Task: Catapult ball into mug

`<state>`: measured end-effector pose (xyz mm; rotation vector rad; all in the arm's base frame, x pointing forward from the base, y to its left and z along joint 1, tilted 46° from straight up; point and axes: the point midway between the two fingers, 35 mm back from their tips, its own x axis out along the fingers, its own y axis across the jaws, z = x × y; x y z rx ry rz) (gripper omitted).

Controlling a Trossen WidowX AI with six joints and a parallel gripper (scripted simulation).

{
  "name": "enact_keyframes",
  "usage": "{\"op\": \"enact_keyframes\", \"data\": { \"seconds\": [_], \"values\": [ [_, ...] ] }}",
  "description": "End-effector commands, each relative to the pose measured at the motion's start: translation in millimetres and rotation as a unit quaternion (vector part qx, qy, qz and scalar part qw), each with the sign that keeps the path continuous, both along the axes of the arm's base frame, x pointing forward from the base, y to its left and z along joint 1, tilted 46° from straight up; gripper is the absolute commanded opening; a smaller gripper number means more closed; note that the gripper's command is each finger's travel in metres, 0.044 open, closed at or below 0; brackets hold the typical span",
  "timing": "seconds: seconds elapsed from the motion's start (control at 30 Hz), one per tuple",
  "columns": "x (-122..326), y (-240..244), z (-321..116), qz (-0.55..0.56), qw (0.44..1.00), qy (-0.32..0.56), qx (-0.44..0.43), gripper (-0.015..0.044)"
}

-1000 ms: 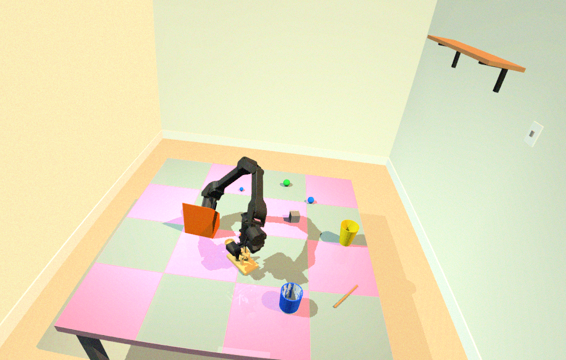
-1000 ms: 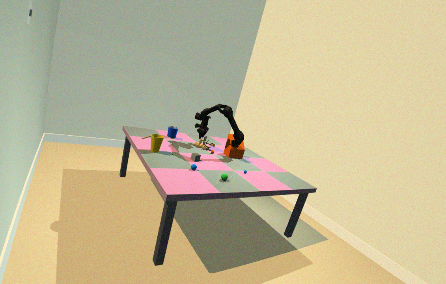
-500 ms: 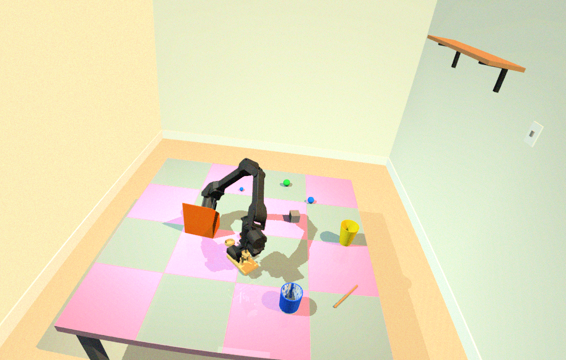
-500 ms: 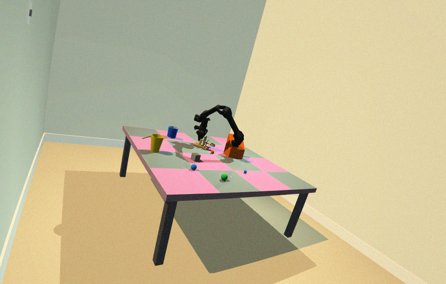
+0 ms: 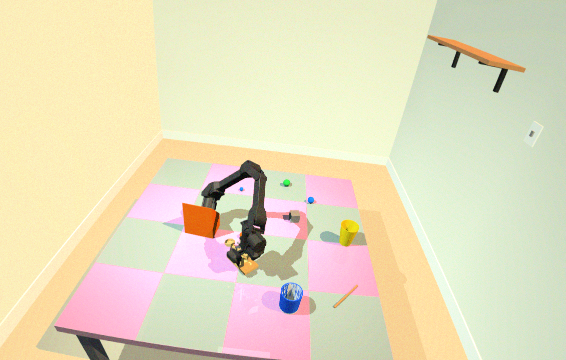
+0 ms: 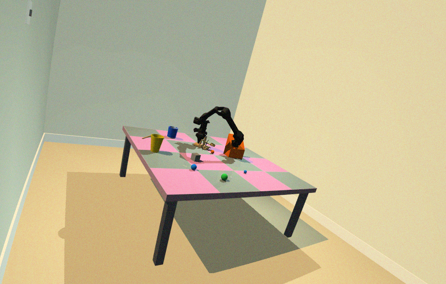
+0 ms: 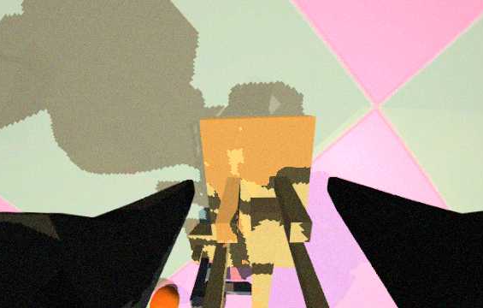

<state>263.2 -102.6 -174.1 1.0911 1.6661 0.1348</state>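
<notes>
Black 6-joint arm (image 5: 259, 192) arched over checkered pink-and-grey table (image 5: 195, 304); its gripper at tan wooden catapult (image 5: 249, 267). Round blue mug (image 5: 290, 300) upright, near catapult. 1 tapered yellow cup (image 5: 347, 235) upright. 2 small blue balls (image 5: 311, 200), 1 green ball (image 5: 287, 182).
</notes>
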Motion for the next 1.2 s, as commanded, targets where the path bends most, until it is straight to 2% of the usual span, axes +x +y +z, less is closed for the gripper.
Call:
{"op": "enact_keyframes", "data": {
  "seconds": [0.0, 0.33, 0.57, 0.73, 1.17],
  "values": [
    [0, 3, -2, -0.004, 1.000, 0.001, 0.002, 0.0440],
    [0, 1, -1, 0.000, 1.000, 0.000, 0.000, 0.0177],
    [0, 1, -1, 0.000, 1.000, 0.000, 0.000, 0.0131],
    [-1, -33, 32, 0.000, 1.000, 0.001, 0.000, 0.0000],
    [1, -26, 24, -0.002, 1.000, 0.001, 0.000, 0.0000]
  ]
}}
